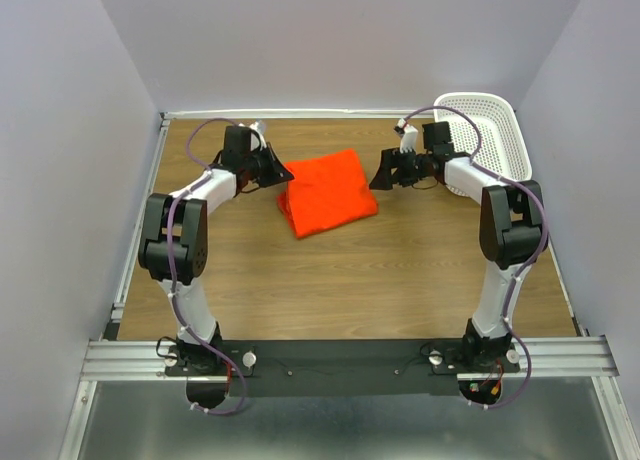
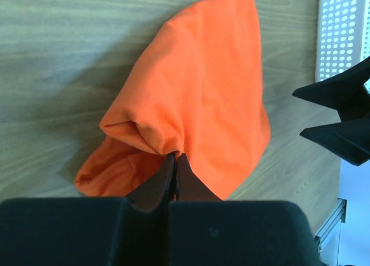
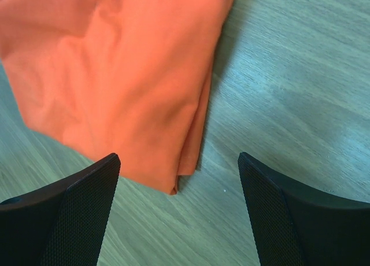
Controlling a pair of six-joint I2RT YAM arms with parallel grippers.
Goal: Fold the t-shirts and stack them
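My left tool [image 2: 175,162] gripped just an edge of the orange t-shirt [image 1: 327,192], lying upper centre on the desk [image 1: 350,280]; right tool [image 3: 178,159] gaped empty. A one-sided lift, I judged, could unfold it.

A: Setting?

B: A robotics lab, specifically an enclosed test cell.

A: Basis?

B: Two robot arms, the left arm [image 1: 175,235] and the right arm [image 1: 510,225], are bolted side by side to a slotted aluminium rail [image 1: 350,355]. The rail runs along the near edge of a wood-grain desk [image 1: 400,270]. Plain pale panels [image 1: 70,100] wall the desk in on the left, back and right.

A: Anything further?

B: The overhead view looks down from behind the arm bases. Both wrist views show the same wood grain close up.
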